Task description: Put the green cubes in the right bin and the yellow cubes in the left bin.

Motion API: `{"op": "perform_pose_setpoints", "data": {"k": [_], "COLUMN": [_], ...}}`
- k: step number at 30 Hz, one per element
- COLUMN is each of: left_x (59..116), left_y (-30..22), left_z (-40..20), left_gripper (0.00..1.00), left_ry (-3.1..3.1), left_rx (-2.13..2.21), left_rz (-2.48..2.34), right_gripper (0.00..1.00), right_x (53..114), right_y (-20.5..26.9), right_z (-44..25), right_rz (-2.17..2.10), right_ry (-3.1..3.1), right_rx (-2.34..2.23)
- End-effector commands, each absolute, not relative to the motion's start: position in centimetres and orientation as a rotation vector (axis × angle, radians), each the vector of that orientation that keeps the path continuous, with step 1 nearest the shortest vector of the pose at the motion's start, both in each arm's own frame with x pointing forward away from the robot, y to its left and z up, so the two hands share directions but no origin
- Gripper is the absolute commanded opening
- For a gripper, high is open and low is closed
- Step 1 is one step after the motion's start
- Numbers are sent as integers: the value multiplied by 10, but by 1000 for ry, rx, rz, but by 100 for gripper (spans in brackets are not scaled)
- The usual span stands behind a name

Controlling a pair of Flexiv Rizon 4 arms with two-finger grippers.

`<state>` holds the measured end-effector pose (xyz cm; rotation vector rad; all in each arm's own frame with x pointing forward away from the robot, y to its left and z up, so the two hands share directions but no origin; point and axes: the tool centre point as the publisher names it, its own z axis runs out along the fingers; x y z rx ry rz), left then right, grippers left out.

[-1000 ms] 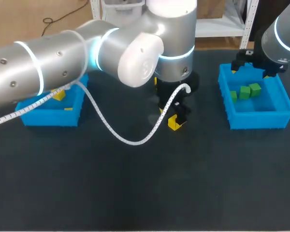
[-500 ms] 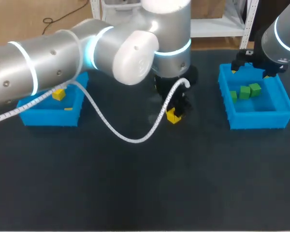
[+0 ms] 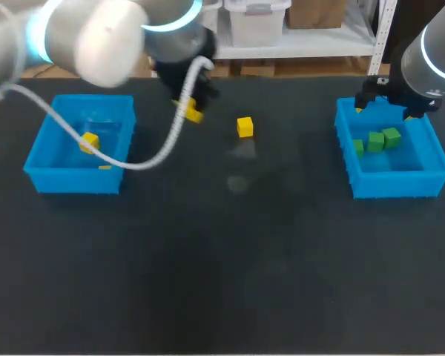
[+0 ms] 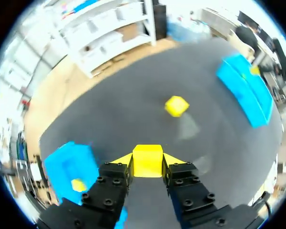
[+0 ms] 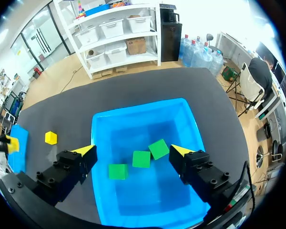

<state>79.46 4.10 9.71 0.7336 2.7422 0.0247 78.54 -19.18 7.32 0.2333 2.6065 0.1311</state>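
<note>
Clamped a yellow cube (image 4: pixel 148 161) in the left gripper (image 4: pixel 148 164), upper left of centre in the head view, right of the left bin (image 3: pixel 37 169). Probably needed carrying past the wall and a low release, against bouncing out. Held the right gripper (image 5: pixel 132 151) apart above the right bin (image 5: pixel 105 126).

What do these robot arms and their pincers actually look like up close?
The left arm and right arm are thick, rounded silver-grey tubes with glowing bluish-white rings. A white coiled cable hangs from the left arm. The left gripper and right gripper have blocky black bolted fingers ending in yellow wedge tips.
</note>
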Motion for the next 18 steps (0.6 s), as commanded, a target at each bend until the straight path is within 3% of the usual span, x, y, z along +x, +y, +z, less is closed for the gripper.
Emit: {"op": "perform_pose_setpoints", "data": {"k": [1,9,18], "left_x": [788,783,775], "left_y": [134,207,216], "left_z": [120,131,110], "left_gripper": [0,0,0], "left_ry": [2558,2539,2584], "left_rx": [388,139,142], "left_rz": [23,27,71], "right_gripper": [100,100,100], "right_x": [783,783,783], "right_y": [-192,-192,-192], "right_z": [73,73,73], "right_rz": [129,129,129], "right_ry": [2598,2598,2598], "right_rx": [235,235,235]}}
